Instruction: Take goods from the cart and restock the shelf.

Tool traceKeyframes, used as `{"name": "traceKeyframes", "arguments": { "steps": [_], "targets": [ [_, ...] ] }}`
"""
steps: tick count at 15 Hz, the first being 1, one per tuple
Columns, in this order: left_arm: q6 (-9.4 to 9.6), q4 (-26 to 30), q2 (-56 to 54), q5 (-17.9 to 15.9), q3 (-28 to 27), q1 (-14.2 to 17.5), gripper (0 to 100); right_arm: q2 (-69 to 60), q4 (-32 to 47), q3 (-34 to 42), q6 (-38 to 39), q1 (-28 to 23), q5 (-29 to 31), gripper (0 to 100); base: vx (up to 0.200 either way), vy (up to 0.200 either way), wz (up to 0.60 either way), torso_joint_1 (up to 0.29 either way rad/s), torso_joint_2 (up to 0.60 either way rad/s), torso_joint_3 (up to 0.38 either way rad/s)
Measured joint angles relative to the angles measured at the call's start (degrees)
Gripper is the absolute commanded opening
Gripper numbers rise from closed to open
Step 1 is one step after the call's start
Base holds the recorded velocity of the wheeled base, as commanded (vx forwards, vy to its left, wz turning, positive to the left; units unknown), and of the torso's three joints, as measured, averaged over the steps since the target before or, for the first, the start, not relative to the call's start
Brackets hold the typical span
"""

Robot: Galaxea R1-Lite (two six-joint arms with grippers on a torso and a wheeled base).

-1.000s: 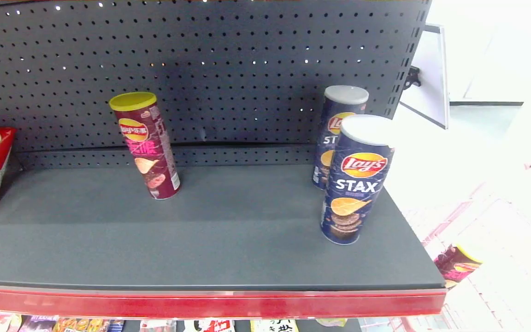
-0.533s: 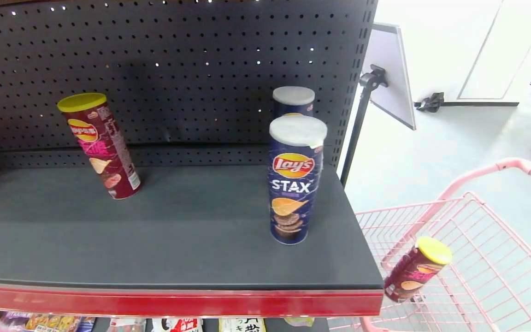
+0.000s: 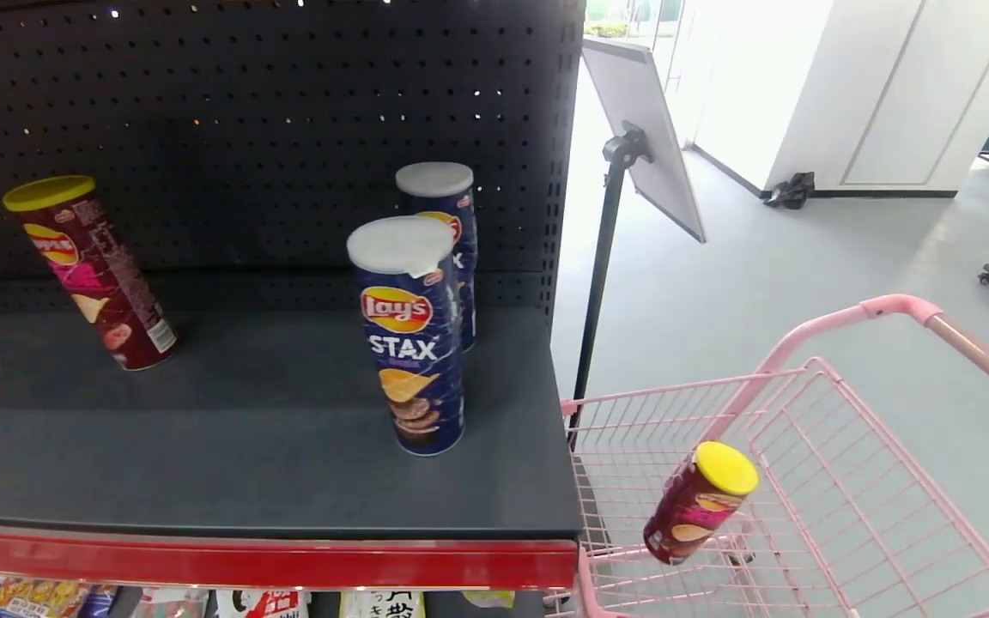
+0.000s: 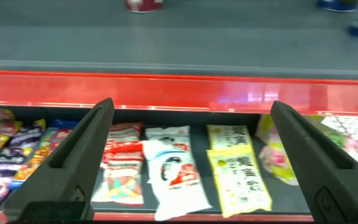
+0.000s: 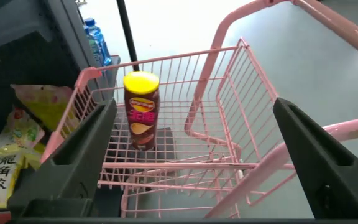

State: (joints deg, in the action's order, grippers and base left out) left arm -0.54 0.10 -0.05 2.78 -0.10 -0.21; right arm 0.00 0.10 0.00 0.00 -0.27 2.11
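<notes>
- A maroon cylindrical chip can with a yellow plastic lid (image 3: 700, 502) (image 5: 142, 112) stands inside the pink wire shopping cart (image 3: 894, 305), near the basket's end closest to the shelf; nothing grips it.
- The right gripper (image 5: 194, 106) hangs above the cart with its fingers spread wide and nothing between them; the can in the cart sits below and ahead of it.
- The left gripper (image 4: 191, 109) is also spread wide and empty, held in front of the shelf's red front edge (image 4: 166, 87).
- The dark grey shelf board (image 3: 271, 463) stands just beside the cart and carries three cans.
- A dark blue chip can with a grey lid (image 3: 409, 343) stands upright near the shelf's right end, and a second dark blue can (image 3: 443, 197) stands right behind it; I cannot tell whether the two touch.
- A second maroon can with a yellow lid (image 3: 87, 270) stands well apart from them, toward the left rear, by the black perforated back panel (image 3: 245, 129).
- Flat snack packets (image 4: 173, 174) lie on the lower tier under the red edge.
- A white board on a black stand (image 3: 640, 129) stands on the floor behind the cart.
</notes>
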Motion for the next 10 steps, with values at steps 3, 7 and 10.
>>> {"name": "traceKeyframes", "arguments": {
  "steps": [3,7,10],
  "targets": [
    [0.00,0.0,0.0,0.0,0.0,0.0,100,0.0,0.0,0.0,0.0,0.0,0.0,100,0.000,-0.133,0.00,0.002,0.00,0.002],
    [-0.04,0.1,0.0,0.0,0.0,0.0,100,0.0,-0.1,0.0,0.0,0.0,0.0,100,0.000,0.000,0.00,0.000,0.00,0.000],
    [-0.04,0.0,0.0,0.0,0.0,0.0,100,0.0,0.0,0.0,0.0,0.0,0.0,100,0.000,0.000,0.00,0.000,0.00,0.000]
  ]
}}
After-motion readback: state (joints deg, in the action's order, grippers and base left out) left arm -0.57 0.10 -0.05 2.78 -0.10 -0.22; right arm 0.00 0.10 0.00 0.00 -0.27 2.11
